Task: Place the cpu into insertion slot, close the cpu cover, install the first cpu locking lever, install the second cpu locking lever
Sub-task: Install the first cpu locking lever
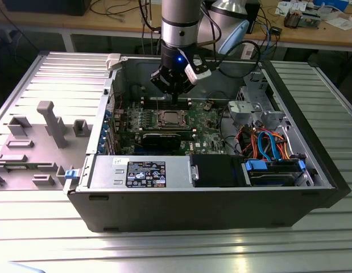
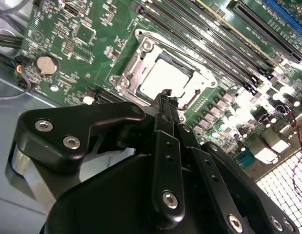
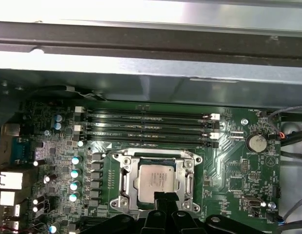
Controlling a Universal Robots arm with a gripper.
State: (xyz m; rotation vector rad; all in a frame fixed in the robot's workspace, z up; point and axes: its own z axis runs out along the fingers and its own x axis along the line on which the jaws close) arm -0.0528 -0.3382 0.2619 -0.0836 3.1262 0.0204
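1. The black gripper (image 2: pixel 166 96) on the silver arm hangs inside the open grey computer case (image 1: pixel 221 196), above the green motherboard (image 3: pixel 233 170).
2. Its two fingers (image 2: pixel 163 126) are pressed together and grasp nothing.
3. The small square cpu with the silvery metal top (image 3: pixel 155 179) lies in the insertion slot with the silver metal rim (image 3: pixel 122 183), just in front of the fingertips.
4. The thin silver cpu cover (image 2: pixel 141 62) frames the chip.
5. The long black memory slots (image 3: pixel 146 127) lie beyond the socket, further from the fingers.
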